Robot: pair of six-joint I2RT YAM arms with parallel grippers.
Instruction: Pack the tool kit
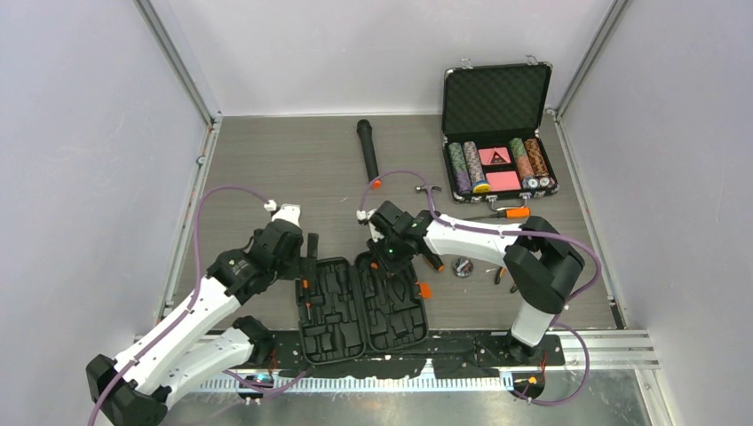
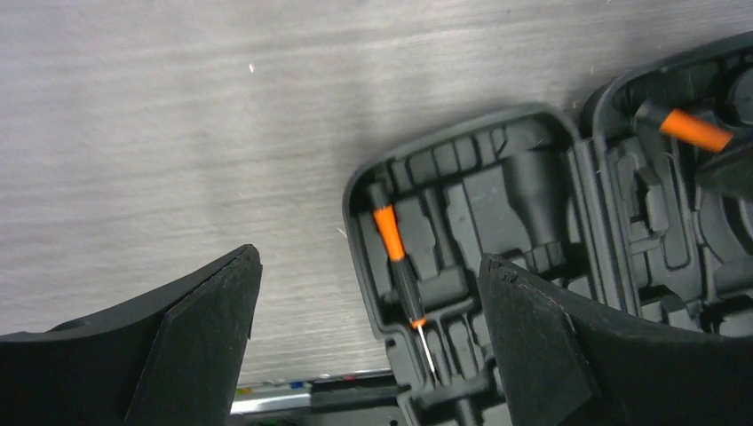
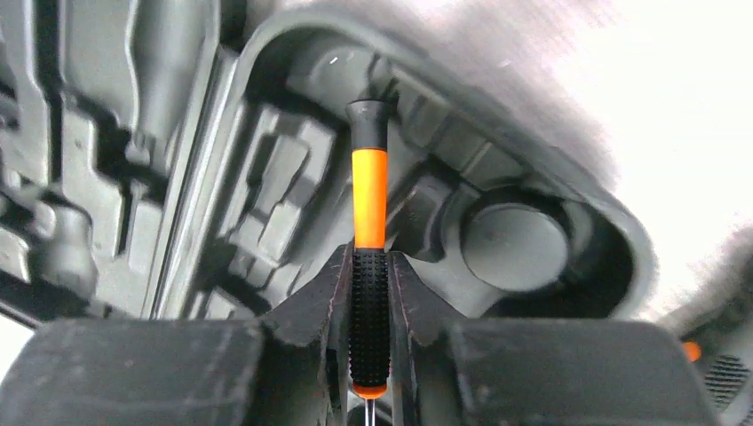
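Observation:
The tool kit case [image 1: 330,312] lies open and flat at the near middle of the table, its orange latch [image 1: 424,289] on the right edge. One small orange-black screwdriver [image 2: 396,257] lies in a slot of the left half. My right gripper [image 1: 388,255] is shut on a second orange-black screwdriver [image 3: 369,191] by its black grip, just above the far end of the right half [image 3: 533,240]. My left gripper [image 1: 309,256] is open and empty over the far left corner of the case [image 2: 462,191]. A hammer [image 1: 503,213] with an orange handle lies right of the case.
An open metal-edged case of poker chips [image 1: 497,98] stands at the back right. A black microphone with an orange end [image 1: 368,151] lies at the back middle. A small round metal thing [image 1: 462,266] and a dark tool [image 1: 497,275] lie right of the case.

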